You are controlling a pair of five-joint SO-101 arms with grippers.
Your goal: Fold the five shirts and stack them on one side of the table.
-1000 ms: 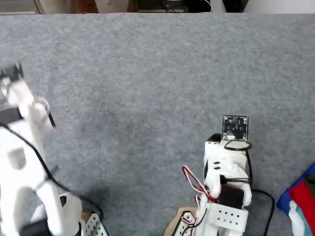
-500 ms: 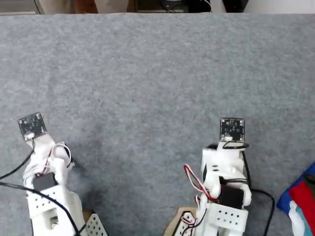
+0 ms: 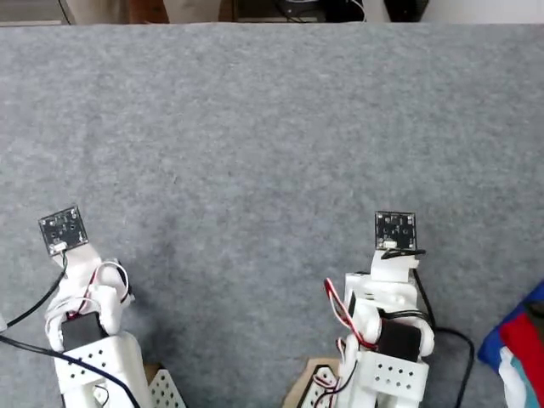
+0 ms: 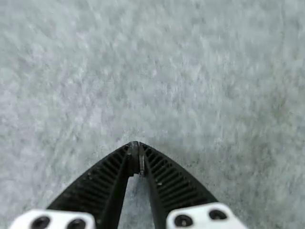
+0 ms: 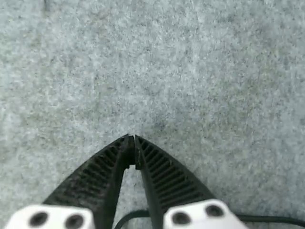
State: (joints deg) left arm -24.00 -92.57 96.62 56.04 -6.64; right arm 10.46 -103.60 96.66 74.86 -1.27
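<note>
Grey table [image 3: 272,110], left claw [image 4: 136,160] and right claw [image 5: 132,152] closed, angled down

On the outer side of the right arm [image 3: 387,336], a red, blue and white cloth [image 3: 517,350] is cut off by the high view's edge; its shape cannot be told.

l arm [image 3: 85,319] at near-left edge of surface [image 3: 272,127]; r arm [image 3: 387,319] at near edge, right of centre, well apart. l tool [image 4: 135,149] & r tool [image 5: 132,141] over surface. cloth heap [image 3: 517,348] at near-right corner, right of r arm.
</note>
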